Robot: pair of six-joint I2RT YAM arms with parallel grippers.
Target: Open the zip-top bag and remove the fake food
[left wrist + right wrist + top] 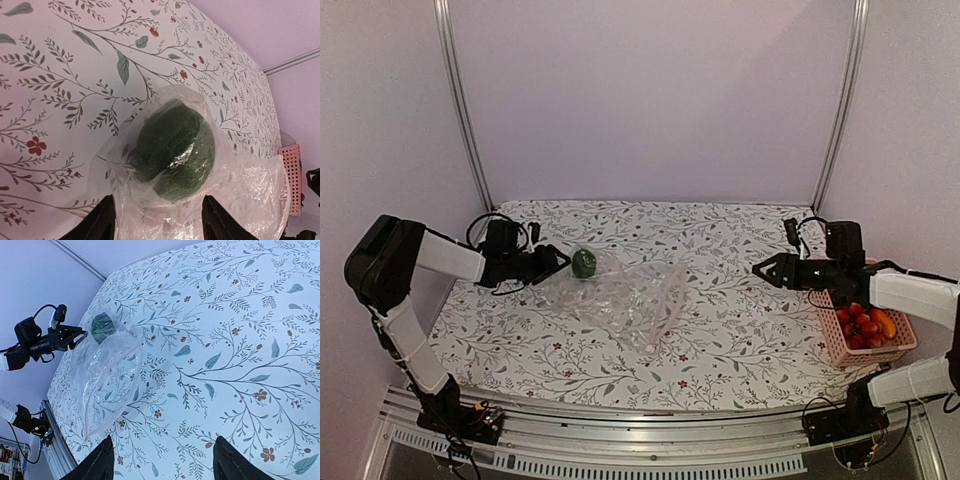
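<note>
From above, a clear, crinkly plastic zip-top bag [625,298] lies mid-table on the floral cloth [740,330]. A dark green, round plastic fake vegetable [584,264] sits inside its far-left end, with the left gripper [560,260] just beside. Left wrist view: its jaws are parted, straddling the bag's edge – nothing pinched. Right wrist view: the right gripper [164,440], well to the right, hangs wide and empty.

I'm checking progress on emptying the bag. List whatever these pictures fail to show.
- Zip-top bag seal: top view, too small and lost in clear crinkles; open or closed, cannot tell.
- Left claw: left wrist view, bottom edge cuts off all but the tips; contact with the bag unclear.
- Pink basket contents: top view, right arm covers part; whatever lies beneath it is hidden.
</note>
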